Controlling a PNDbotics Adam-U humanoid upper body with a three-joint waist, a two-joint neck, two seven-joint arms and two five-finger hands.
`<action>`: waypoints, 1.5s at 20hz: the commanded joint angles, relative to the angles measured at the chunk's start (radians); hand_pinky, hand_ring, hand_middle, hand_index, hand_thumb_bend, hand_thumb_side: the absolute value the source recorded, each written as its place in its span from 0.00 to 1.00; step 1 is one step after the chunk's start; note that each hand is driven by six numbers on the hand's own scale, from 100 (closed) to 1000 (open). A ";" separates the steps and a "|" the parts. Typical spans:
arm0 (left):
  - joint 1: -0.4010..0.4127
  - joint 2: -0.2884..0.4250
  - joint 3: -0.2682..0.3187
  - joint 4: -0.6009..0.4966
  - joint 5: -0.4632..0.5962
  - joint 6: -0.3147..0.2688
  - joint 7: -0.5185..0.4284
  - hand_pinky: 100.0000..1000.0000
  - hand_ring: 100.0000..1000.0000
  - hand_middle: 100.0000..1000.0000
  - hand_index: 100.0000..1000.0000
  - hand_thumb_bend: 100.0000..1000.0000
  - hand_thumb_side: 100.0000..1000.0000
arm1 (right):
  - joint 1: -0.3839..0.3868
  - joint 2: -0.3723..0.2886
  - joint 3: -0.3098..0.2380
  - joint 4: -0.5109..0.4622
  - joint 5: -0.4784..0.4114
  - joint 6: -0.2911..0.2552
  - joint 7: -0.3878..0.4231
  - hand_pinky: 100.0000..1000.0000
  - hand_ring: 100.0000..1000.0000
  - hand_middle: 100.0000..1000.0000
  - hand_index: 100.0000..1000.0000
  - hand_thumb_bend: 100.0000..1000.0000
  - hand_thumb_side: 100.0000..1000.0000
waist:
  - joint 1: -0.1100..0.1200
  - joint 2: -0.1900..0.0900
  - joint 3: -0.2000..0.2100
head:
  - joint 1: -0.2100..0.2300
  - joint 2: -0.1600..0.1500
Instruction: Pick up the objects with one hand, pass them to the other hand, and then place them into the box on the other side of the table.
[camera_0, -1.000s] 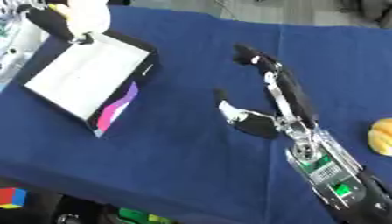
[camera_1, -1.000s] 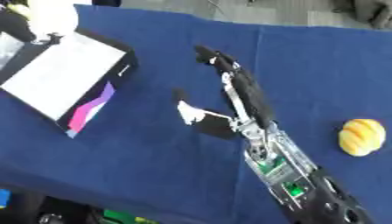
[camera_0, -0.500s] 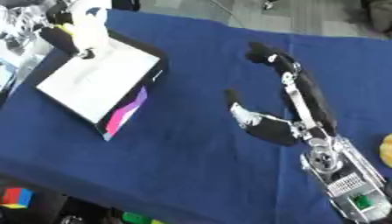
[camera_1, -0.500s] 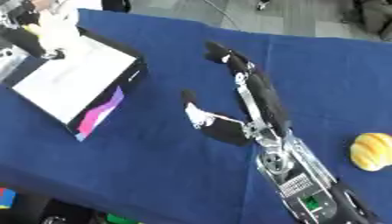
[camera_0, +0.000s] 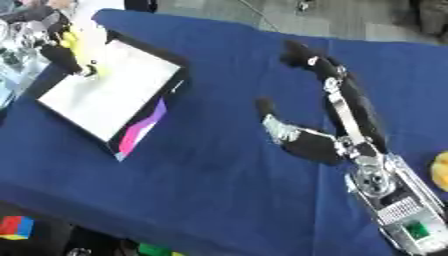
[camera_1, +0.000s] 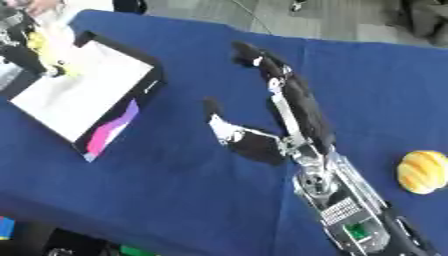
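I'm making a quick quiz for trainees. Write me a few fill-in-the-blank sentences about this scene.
1. The cloth on the table is ____.
2. The right hand is ____, holding nothing.
3. The left hand holds a yellow thing over the ____.
4. The round orange-yellow fruit lies to the ____ of the right arm.

Missing words: blue; open; box; right

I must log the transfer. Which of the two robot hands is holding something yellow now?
The left hand, at the far left over the box, curls around a yellow object. The right hand hangs open above the blue table, holding nothing.
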 joint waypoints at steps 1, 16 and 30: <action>-0.013 0.025 0.015 0.003 -0.039 -0.013 -0.034 0.85 0.80 0.72 0.82 0.62 0.00 | -0.016 -0.013 -0.008 -0.027 -0.006 0.003 -0.002 0.84 0.78 0.73 0.91 0.17 0.41 | 0.007 -0.016 0.000 | -0.004 0.002; 0.017 0.048 0.078 -0.201 0.144 0.007 0.213 0.79 0.74 0.69 0.79 0.37 0.59 | -0.049 -0.053 -0.052 -0.070 -0.017 0.034 -0.005 0.85 0.79 0.73 0.91 0.18 0.32 | 0.008 -0.028 0.001 | -0.114 0.042; 0.173 0.047 0.131 -0.481 0.648 -0.136 0.600 0.78 0.73 0.70 0.83 0.61 0.17 | -0.052 -0.418 -0.306 -0.205 -0.398 0.364 0.332 0.85 0.79 0.74 0.90 0.17 0.26 | -0.011 -0.028 -0.038 | -0.228 0.041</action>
